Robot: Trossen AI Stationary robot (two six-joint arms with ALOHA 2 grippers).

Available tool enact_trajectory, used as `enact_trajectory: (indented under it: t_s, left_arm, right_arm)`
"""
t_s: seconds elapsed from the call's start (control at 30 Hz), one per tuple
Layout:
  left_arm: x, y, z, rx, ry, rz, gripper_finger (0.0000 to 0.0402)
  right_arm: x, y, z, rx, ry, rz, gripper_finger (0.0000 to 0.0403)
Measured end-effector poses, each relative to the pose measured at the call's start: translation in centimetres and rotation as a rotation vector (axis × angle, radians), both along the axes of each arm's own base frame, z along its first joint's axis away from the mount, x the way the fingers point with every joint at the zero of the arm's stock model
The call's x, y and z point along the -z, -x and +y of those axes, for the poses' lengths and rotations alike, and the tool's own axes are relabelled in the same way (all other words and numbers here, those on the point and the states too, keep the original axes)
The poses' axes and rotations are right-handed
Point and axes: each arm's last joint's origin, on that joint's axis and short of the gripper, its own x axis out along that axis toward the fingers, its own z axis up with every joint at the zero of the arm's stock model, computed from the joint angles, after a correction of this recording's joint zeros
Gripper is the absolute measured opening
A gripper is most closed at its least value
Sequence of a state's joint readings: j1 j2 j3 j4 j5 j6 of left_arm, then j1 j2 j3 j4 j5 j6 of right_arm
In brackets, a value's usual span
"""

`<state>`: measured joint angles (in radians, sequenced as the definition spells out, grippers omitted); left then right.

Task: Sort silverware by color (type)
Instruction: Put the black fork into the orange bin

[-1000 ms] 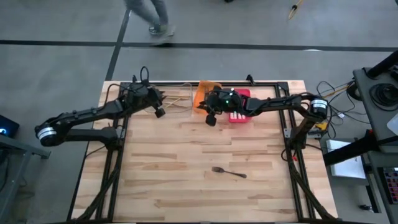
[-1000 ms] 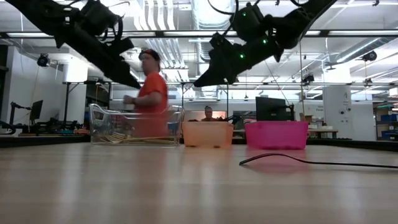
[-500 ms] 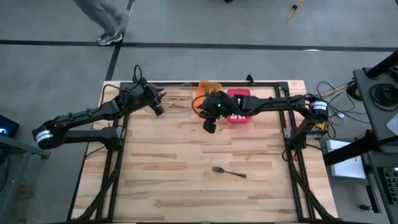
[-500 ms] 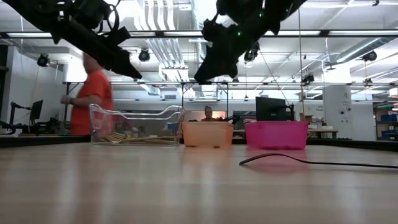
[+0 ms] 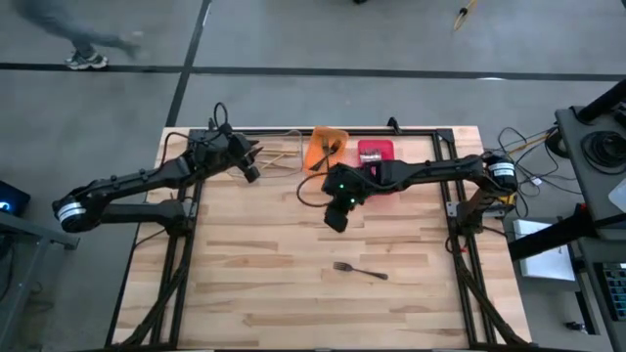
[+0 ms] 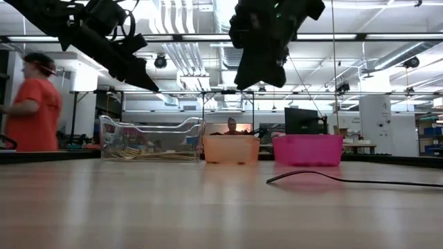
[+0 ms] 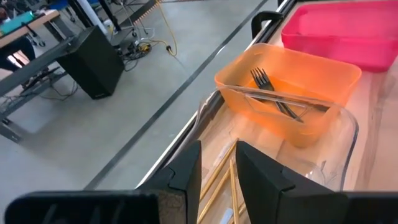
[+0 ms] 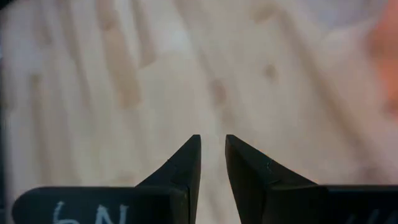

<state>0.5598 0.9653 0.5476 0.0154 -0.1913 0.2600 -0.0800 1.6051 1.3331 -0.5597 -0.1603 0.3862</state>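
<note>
A black fork (image 5: 360, 270) lies flat on the wooden table, toward its near edge, and shows as a dark line (image 6: 332, 178) in the low view. More dark forks (image 7: 273, 93) lie in the orange bin (image 5: 315, 156). Gold utensils (image 7: 224, 180) lie in the clear bin (image 6: 149, 138). My right gripper (image 5: 335, 217) hangs in the air (image 6: 256, 69) over bare table, between the bins and the fork. It is narrowly open and empty (image 8: 212, 146). My left gripper (image 5: 249, 168) hovers above the clear bin, also narrowly open and empty (image 7: 217, 158).
Clear, orange and pink bins (image 6: 308, 149) stand in a row along the table's far edge. A black frame rail runs behind them. A person in an orange shirt (image 6: 31, 104) walks in the room beyond the table.
My right gripper has moved from above the orange bin toward the table's near edge, closer to the black fork. The person has walked off to the left.
</note>
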Motion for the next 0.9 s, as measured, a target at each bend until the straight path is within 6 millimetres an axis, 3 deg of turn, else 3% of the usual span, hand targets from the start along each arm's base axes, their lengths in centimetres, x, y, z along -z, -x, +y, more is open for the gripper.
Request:
enact_trajectory:
  t_s: [0.13,0.37,0.6,0.77,0.9]
  left_arm:
    - [0.0,0.0,-0.1,-0.013,0.027,-0.030,0.0082]
    - [0.0,-0.6,-1.1,0.011,0.087,-0.082,0.0082]
    - [-0.2,-1.8,-3.4,0.113,0.131,-0.126,0.0082]
    - [-0.5,-2.7,-5.4,0.206,0.161,-0.181,0.0082]
    - [-0.9,-3.3,-7.3,0.288,0.185,-0.235,0.0082]
  right_arm:
    - [0.2,0.2,1.8,-0.034,-0.111,0.041,0.0066]
    - [0.9,1.0,5.2,-0.132,-0.133,0.148,0.0066]
    - [2.1,2.7,9.1,-0.373,0.018,0.236,0.0066]
    - [2.7,3.4,11.3,-0.392,0.208,0.245,0.0066]
    - [3.1,4.0,12.5,-0.420,0.240,0.251,0.0066]
